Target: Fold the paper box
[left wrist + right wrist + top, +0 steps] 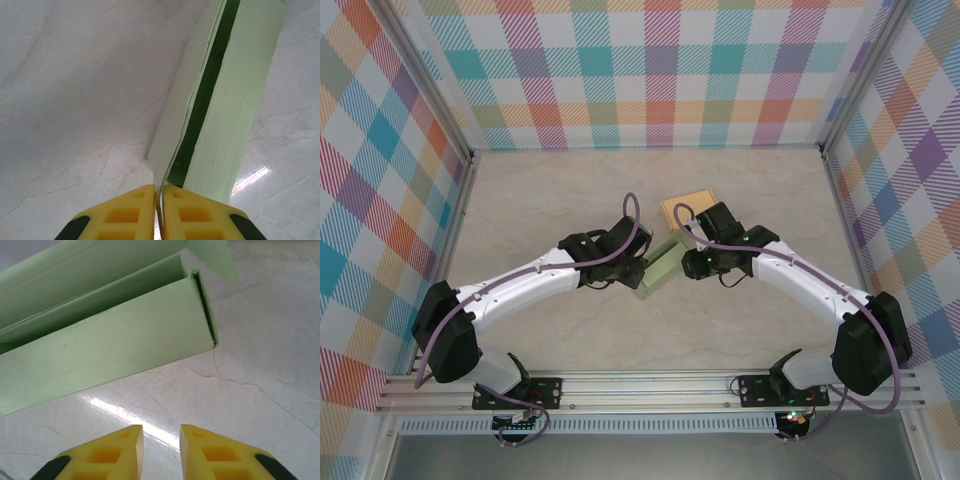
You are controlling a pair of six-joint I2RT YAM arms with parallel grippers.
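The paper box (658, 270) is pale green and lies partly folded at the middle of the table, between my two grippers. In the left wrist view it is a long open sleeve (235, 100) with a dark slot down its length. My left gripper (159, 200) is shut on the thin edge of one side flap, at the box's left end (640, 265). From the right wrist, the box (110, 340) lies ahead of the yellow fingertips and apart from them. My right gripper (161, 440) is open a little, with only bare table between its fingers.
A flat tan square (687, 210) lies just behind the right gripper (688, 258). The table (550, 200) is pale marble, closed in by plaid walls on the left, the back and the right.
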